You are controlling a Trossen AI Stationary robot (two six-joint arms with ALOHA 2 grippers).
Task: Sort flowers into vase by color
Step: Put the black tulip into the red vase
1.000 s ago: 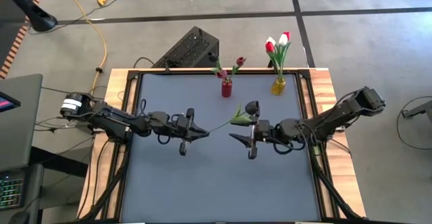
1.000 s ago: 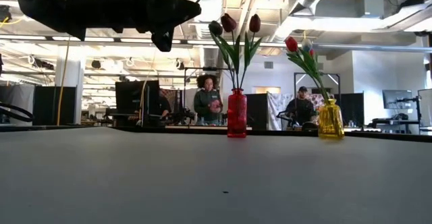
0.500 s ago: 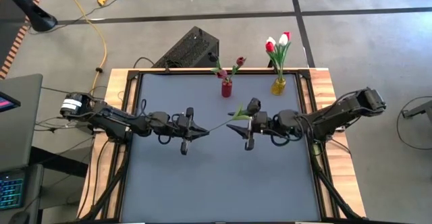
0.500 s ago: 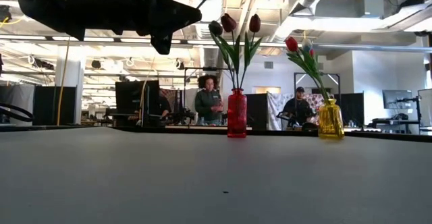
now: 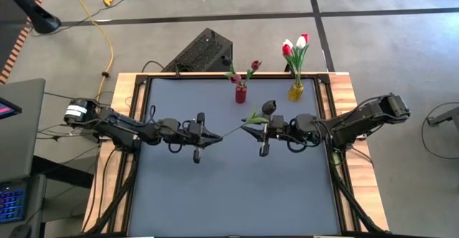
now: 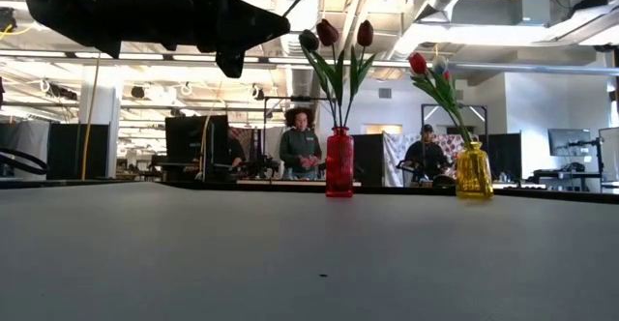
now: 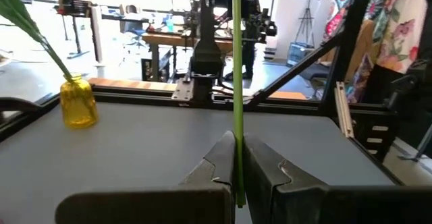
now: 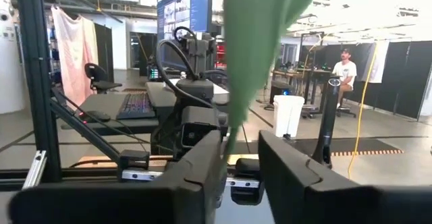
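Note:
A dark maroon tulip [image 5: 270, 107] with a long green stem [image 5: 231, 130] hangs level in the air between both grippers over the table's middle. My left gripper [image 5: 214, 137] [image 7: 237, 158] is shut on the stem's free end. My right gripper [image 5: 258, 132] [image 8: 239, 158] is open, with one finger on either side of the flower's green leaf [image 8: 260, 42], just below the head. The red vase [image 5: 241, 93] [image 6: 339, 162] holds dark maroon tulips. The yellow vase [image 5: 295, 91] [image 6: 474, 171] holds red and white ones. My left gripper pinches the stem at its cut end [image 7: 237, 183] between the two fingers. The fingers come level from the table's left and lie along the stem. The flower is lifted clear and sticks out toward the right arm. Whether my right gripper touches the leaf, I cannot tell.
Both vases stand near the table's far edge [image 5: 237, 74], the yellow one to the right of the red one. A black box [image 5: 201, 51] sits behind the far edge. People stand in the room beyond the table [image 6: 300, 147].
My right gripper has moved toward the table's left and far edge, closing in on the flower until its fingers stand around the leaf. My left gripper has kept the stem where it was.

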